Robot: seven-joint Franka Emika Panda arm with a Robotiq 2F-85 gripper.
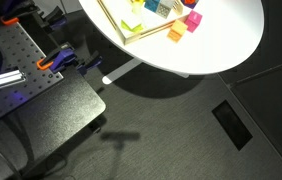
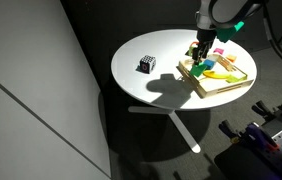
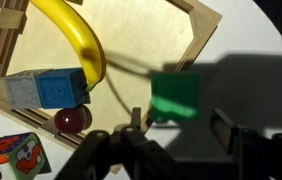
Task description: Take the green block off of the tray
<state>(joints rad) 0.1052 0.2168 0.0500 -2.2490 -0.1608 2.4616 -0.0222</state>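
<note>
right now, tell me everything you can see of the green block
In the wrist view the green block is a small cube-like piece, plain green with flat faces. It looks matte, like painted wood or plastic, and dark because it lies in shadow. It seems to be in the air over the tray's light-wood rim and apart from the other toys. The gripper is open, with a finger on either side of the block, not gripping it.
</note>
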